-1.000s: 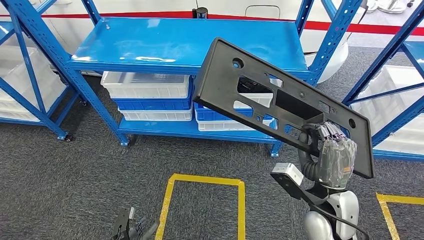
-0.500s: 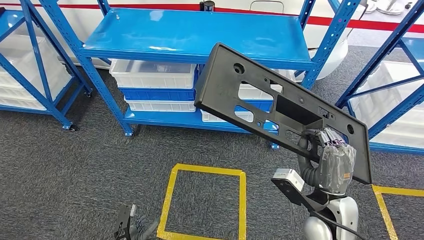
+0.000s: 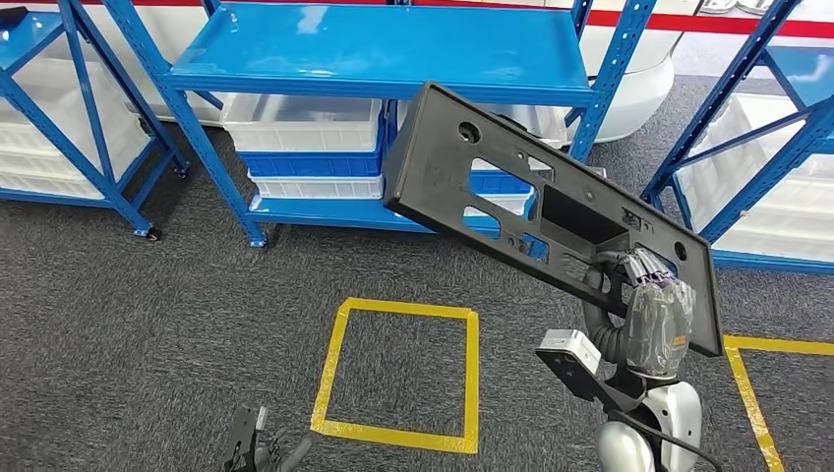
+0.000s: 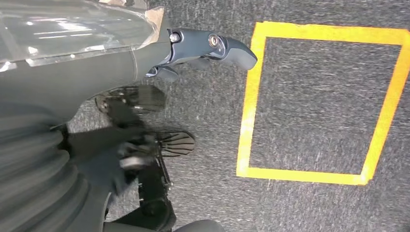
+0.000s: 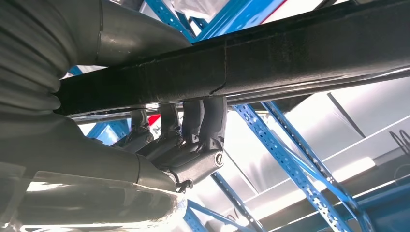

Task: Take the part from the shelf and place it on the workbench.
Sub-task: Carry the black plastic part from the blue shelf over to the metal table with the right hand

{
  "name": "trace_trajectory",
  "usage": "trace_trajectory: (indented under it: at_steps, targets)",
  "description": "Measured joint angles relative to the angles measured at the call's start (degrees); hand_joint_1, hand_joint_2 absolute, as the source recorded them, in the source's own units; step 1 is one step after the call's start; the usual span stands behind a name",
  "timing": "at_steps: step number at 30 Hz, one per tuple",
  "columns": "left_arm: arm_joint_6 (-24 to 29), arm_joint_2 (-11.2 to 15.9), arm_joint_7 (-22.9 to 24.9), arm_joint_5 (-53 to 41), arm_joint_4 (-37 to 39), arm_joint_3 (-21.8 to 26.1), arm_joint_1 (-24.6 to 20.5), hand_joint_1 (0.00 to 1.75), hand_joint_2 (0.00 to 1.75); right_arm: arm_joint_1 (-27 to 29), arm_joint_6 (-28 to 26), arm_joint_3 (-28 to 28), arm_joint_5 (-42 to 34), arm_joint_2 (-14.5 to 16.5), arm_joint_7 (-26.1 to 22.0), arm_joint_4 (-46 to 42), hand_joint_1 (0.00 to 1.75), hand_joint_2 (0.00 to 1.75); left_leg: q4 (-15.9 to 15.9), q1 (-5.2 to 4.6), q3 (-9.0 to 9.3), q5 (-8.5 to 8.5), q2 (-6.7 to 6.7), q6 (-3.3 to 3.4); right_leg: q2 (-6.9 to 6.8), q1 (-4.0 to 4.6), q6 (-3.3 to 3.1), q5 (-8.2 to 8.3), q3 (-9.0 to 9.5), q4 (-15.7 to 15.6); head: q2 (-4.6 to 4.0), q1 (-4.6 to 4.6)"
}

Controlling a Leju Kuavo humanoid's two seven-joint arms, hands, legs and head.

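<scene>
Gripping the black part (image 3: pixel 551 211) by one end, clear of the blue shelf (image 3: pixel 384 54), the right robot hand (image 3: pixel 657 315) risks it twisting loose or clipping an upright, while the left robot hand (image 3: pixel 258 452) hangs open

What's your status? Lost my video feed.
Right hand grips black part, raised, tilted. Left hand low, holding nothing. Blue shelf ahead.
</scene>
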Motion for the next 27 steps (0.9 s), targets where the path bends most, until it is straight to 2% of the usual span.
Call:
trace_trajectory:
  at_steps: [1, 2, 4, 5, 6, 7, 8, 9, 10, 11, 12, 13, 14, 15, 16, 17, 19, 20, 21, 22, 24, 25, 26, 27]
  targets:
    - [0.0, 0.0, 0.0, 0.0, -0.1, 0.0, -0.1, 0.00, 1.75, -0.1, 0.0, 0.0, 0.0, 0.0, 0.0, 0.0, 1.75, 1.75, -3.1, -0.24, 1.96, -0.81, -0.08, 0.43, -0.05, 0.02, 0.34, 0.59, -0.14, -0.1, 0.00, 0.09]
    - [0.0, 0.1, -0.1, 0.0, -0.1, 0.0, -0.1, 0.00, 1.75, -0.2, 0.0, 0.0, 0.0, 0.0, 0.0, 0.0, 1.75, 1.75, -4.8, -0.52, 2.82, -1.46, -0.14, 0.83, -0.10, -0.06, 0.77, 1.19, -0.17, -0.3, 0.00, 0.09]
    - [0.0, 0.0, -0.1, 0.0, -0.2, 0.0, 0.0, 0.00, 1.75, -0.3, -0.1, 0.0, 0.0, 0.0, -0.1, 0.1, 1.75, 1.75, -5.5, -0.79, 2.25, -0.43, -0.09, 1.73, -0.13, -0.24, 1.47, 1.93, -0.14, -0.6, 0.00, 0.05]
    - [0.0, 0.0, -0.1, 0.0, -0.2, 0.0, 0.0, 0.00, 1.75, -0.4, -0.1, 0.0, 0.0, 0.0, -0.1, 0.1, 1.75, 1.75, -5.7, -0.74, 1.76, 0.37, 0.02, 2.26, -0.06, -0.29, 1.49, 1.09, -0.55, 0.0, 0.00, 0.02]
    - [0.0, 0.0, -0.1, 0.0, -0.2, 0.1, 0.0, 0.00, 1.75, -0.4, -0.1, 0.0, -0.1, -0.1, -0.1, 0.2, 1.75, 1.75, -6.0, -0.62, 1.08, 1.31, 0.17, 2.72, 0.01, -0.25, 1.26, -0.83, -1.31, 1.6, 0.00, 0.13]
    - [0.0, -0.1, -0.1, 0.0, -0.1, 0.1, 0.0, 0.00, 1.75, -0.4, -0.1, 0.0, -0.1, -0.2, -0.1, 0.2, 1.75, 1.75, -6.1, -0.51, 0.18, 2.32, 0.31, 3.06, 0.06, -0.26, 0.90, -3.72, -2.31, 4.4, 0.00, 0.24]
    - [0.0, -0.1, -0.1, 0.0, -0.1, 0.1, 0.0, 0.00, 1.75, -0.4, -0.1, 0.0, -0.2, -0.2, -0.2, 0.2, 1.75, 1.75, -6.1, -0.53, -0.81, 3.19, 0.33, 3.25, 0.07, -0.24, 0.61, -6.80, -3.31, 8.0, 0.00, 0.36]
    - [0.0, -0.2, -0.2, 0.1, -0.1, 0.1, 0.0, 0.00, 1.75, -0.4, -0.1, 0.0, -0.4, -0.3, -0.3, 0.3, 1.75, 1.75, -6.0, -0.54, -1.85, 4.08, 0.38, 3.24, 0.07, -0.26, 0.66, -9.04, -4.03, 11.9, 0.00, 0.45]
    - [0.0, -0.2, -0.2, 0.1, -0.1, 0.1, 0.1, 0.00, 1.75, -0.4, -0.2, 0.1, -0.5, -0.4, -0.4, 0.3, 1.75, 1.75, -6.0, -0.54, -2.98, 5.00, 0.43, 3.18, 0.06, -0.30, 1.04, -9.97, -4.18, 15.2, 0.00, 0.51]
    - [0.0, -0.2, -0.3, 0.1, -0.1, 0.2, 0.1, 0.00, 1.75, -0.5, -0.2, 0.1, -0.7, -0.6, -0.5, 0.4, 1.75, 1.75, -5.9, -0.54, -4.11, 5.88, 0.48, 3.06, 0.06, -0.34, 1.65, -9.65, -3.66, 17.1, 0.00, 0.54]
    - [0.0, -0.2, -0.3, 0.1, -0.1, 0.2, 0.1, 0.00, 1.75, -0.6, -0.2, 0.1, -1.0, -0.7, -0.6, 0.5, 1.75, 1.75, -5.7, -0.53, -5.32, 6.72, 0.54, 2.88, 0.05, -0.39, 2.33, -8.45, -2.11, 16.9, 0.00, 0.56]
    - [0.1, -0.2, -0.4, 0.1, -0.1, 0.2, 0.2, 0.00, 1.75, -0.7, -0.3, 0.1, -1.3, -0.8, -0.7, 0.5, 1.75, 1.75, -5.5, -0.49, -6.48, 7.48, 0.57, 2.66, 0.05, -0.42, 2.81, -7.26, 0.46, 14.7, 0.00, 0.57]
    - [0.1, -0.2, -0.5, 0.2, -0.2, 0.3, 0.2, 0.00, 1.75, -0.9, -0.3, 0.1, -1.6, -0.9, -0.9, 0.5, 1.75, 1.75, -5.2, -0.52, -7.46, 8.11, 0.59, 2.38, 0.06, -0.39, 2.89, -7.13, 3.87, 10.8, 0.00, 0.57]
    - [0.2, -0.2, -0.5, 0.3, -0.2, 0.3, 0.2, 0.00, 1.75, -1.2, -0.3, 0.1, -1.9, -1.0, -1.1, 0.6, 1.75, 1.75, -4.8, -0.57, -8.31, 8.72, 0.62, 2.07, 0.10, -0.25, 2.64, -7.81, 7.42, 6.0, 0.00, 0.55]
    - [0.2, -0.3, -0.6, 0.4, -0.2, 0.4, 0.2, 0.00, 1.75, -1.5, -0.4, 0.2, -2.2, -1.0, -1.3, 0.6, 1.75, 1.75, -4.7, -0.63, -8.82, 9.37, 0.64, 1.75, 0.13, -0.11, 2.21, -8.78, 9.73, 2.4, 0.00, 0.47]
    - [0.3, -0.3, -0.7, 0.4, -0.2, 0.5, 0.2, 0.00, 1.75, -1.8, -0.4, 0.2, -2.5, -1.0, -1.6, 0.7, 1.75, 1.75, -4.7, -0.62, -9.12, 10.02, 0.66, 1.39, 0.15, 0.10, 1.72, -9.67, 10.94, 0.1, 0.00, 0.38]
    - [0.4, -0.3, -0.7, 0.5, -0.2, 0.7, 0.5, 0.00, 1.75, -2.0, -0.5, 0.4, -2.9, -1.1, -1.8, 0.9, 1.75, 1.75, -4.9, -0.36, -9.37, 11.10, 0.62, 0.65, 0.09, 0.17, 0.73, -9.29, 10.35, -0.6, 0.00, 0.26]
    - [0.4, -0.3, -0.7, 0.5, -0.1, 0.7, 0.7, 0.00, 1.75, -2.2, -0.5, 0.5, -3.0, -1.1, -1.9, 1.0, 1.75, 1.75, -4.6, -0.16, -9.64, 10.45, 0.53, 0.24, 0.01, 0.10, 0.17, -8.73, 9.91, -0.6, 0.00, 0.25]
    - [0.4, -0.3, -0.7, 0.5, -0.1, 0.7, 0.9, 0.00, 1.75, -2.2, -0.5, 0.6, -3.1, -1.1, -1.9, 1.1, 1.75, 1.75, -3.5, -0.03, -10.10, 8.62, 0.43, -0.17, -0.07, -0.04, -0.38, -8.07, 9.37, -0.6, 0.00, 0.17]
    - [0.4, -0.3, -0.7, 0.6, -0.1, 0.8, 1.0, 0.00, 1.75, -2.3, -0.5, 0.7, -3.1, -1.1, -2.0, 1.2, 1.75, 1.75, -1.2, 0.12, -10.81, 5.75, 0.35, -0.55, -0.15, -0.17, -0.78, -7.32, 8.75, -0.6, 0.00, 0.08]
    - [0.4, -0.3, -0.7, 0.6, -0.1, 0.8, 1.1, 0.00, 1.75, -2.3, -0.5, 1.0, -3.1, -1.0, -2.0, 1.3, 1.75, 1.75, 6.1, 0.21, -12.53, -0.39, 0.28, -1.18, -0.21, -0.10, -1.14, -5.78, 7.21, -0.5, 0.00, -0.14]
    - [0.4, -0.3, -0.7, 0.6, -0.1, 0.8, 1.2, 0.00, 1.75, -2.3, -0.5, 1.2, -3.1, -1.0, -2.0, 1.3, 1.75, 1.75, 9.6, 0.24, -13.03, -1.91, 0.28, -1.35, -0.22, -0.07, -1.12, -4.99, 6.32, -0.5, 0.00, -0.16]
    - [0.4, -0.3, -0.7, 0.6, -0.1, 0.8, 1.2, 0.00, 1.75, -2.3, -0.6, 1.3, -3.1, -1.0, -2.0, 1.4, 1.75, 1.75, 11.9, 0.24, -13.02, -2.21, 0.28, -1.42, -0.22, -0.04, -1.05, -4.30, 5.43, -0.4, 0.00, -0.18]
    - [0.4, -0.3, -0.7, 0.6, -0.1, 0.8, 1.2, 0.00, 1.75, -2.2, -0.6, 1.3, -3.1, -1.0, -2.0, 1.5, 1.75, 1.75, 12.9, 0.25, -12.62, -1.70, 0.28, -1.41, -0.22, -0.02, -0.98, -3.76, 4.67, -0.3, 0.00, -0.19]
